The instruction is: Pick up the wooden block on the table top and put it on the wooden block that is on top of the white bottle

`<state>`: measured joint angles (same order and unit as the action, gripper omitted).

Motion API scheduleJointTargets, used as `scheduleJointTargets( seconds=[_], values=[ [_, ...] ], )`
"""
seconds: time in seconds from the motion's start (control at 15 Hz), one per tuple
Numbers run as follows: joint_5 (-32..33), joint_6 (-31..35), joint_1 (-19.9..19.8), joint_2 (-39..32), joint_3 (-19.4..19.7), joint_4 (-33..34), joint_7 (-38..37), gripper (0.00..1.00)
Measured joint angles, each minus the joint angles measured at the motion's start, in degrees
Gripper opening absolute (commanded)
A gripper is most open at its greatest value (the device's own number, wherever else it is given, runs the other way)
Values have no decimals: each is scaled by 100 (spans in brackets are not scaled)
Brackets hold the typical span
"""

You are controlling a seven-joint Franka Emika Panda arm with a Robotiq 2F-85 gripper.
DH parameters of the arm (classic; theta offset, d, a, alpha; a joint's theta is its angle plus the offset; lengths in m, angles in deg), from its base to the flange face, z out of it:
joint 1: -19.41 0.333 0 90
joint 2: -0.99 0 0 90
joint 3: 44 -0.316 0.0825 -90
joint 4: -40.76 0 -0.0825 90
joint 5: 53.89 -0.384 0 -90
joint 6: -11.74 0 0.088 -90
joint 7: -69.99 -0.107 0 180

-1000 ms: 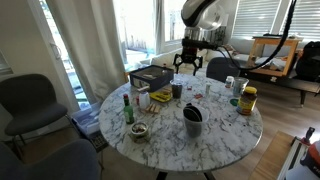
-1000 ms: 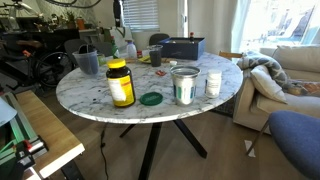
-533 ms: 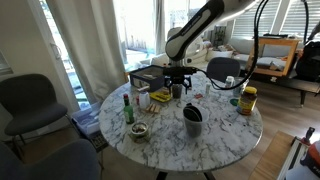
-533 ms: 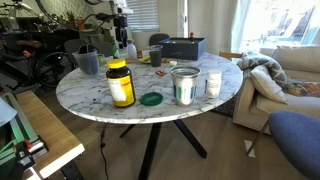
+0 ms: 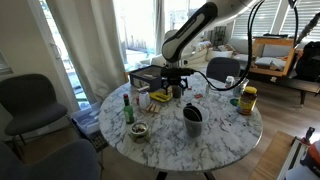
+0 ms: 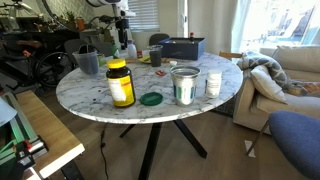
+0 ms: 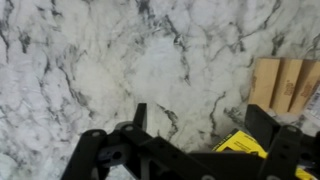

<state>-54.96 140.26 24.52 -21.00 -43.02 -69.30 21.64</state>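
In the wrist view a pale wooden block lies on the marble table top at the right edge, right of my jaws. My gripper is open and empty, pointing down above bare marble. A yellow packet shows by the right finger. In an exterior view the gripper hangs low over the far side of the table. A white bottle stands near the table's edge in an exterior view. I cannot tell whether a block sits on it.
A black box, a green bottle, a small bowl, a dark cup and a yellow-lidded jar stand on the round table. A silver cup and a green lid are near the white bottle.
The arm came down from high above the table's far edge to low over the table, then shifted slightly. The gripper stayed open.
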Motion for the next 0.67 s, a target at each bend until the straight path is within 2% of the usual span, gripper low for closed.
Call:
scheduleJointTargets(
  seconds=[0.2, 0.47, 0.67],
  values=[
    [-715, 365, -299, 29, -132, -66, 1275, 100],
    [-1839, 394, -857, -39, -434, -93, 2931, 100],
    [-1990, 394, -891, -77, -428, -91, 3157, 100]
  ],
)
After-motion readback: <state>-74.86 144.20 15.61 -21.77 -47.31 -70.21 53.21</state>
